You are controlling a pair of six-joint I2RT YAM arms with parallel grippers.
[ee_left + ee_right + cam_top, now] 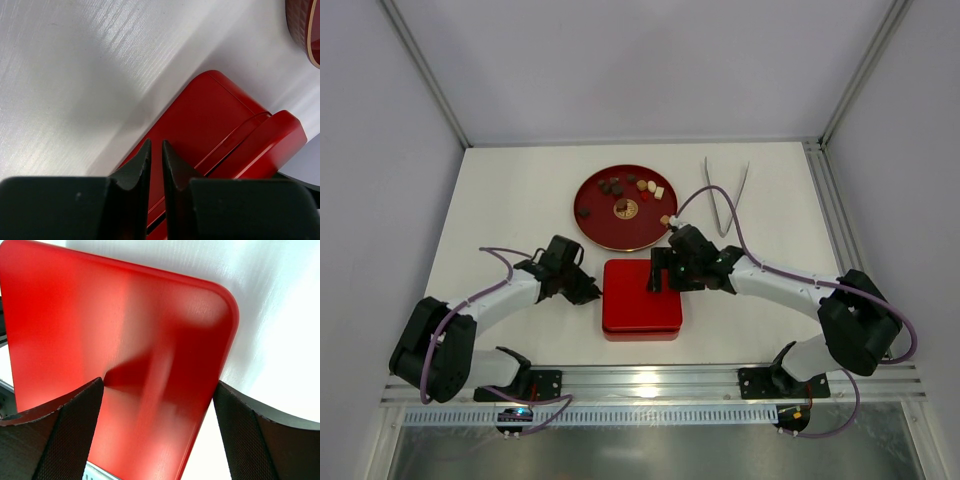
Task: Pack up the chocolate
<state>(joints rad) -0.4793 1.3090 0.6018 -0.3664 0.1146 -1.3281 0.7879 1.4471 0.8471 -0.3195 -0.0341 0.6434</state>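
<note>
Several chocolate pieces (623, 187), dark brown, mid-brown and cream, lie on a round red plate (595, 225) at the table's middle back. One cream piece (665, 219) sits at the plate's right rim. A square red box with its flat lid (642, 297) on stands in front of the plate. My left gripper (592, 291) is at the box's left edge; in the left wrist view its gripper (156, 147) is shut and empty against the red box (215, 110). My right gripper (660, 277) touches the lid's far right part, open wide and empty (159, 390).
Metal tongs (724, 196) lie to the right of the plate. The plate's rim (302, 30) shows at the top right of the left wrist view. White walls and metal frame posts enclose the table; an aluminium rail runs along the near edge.
</note>
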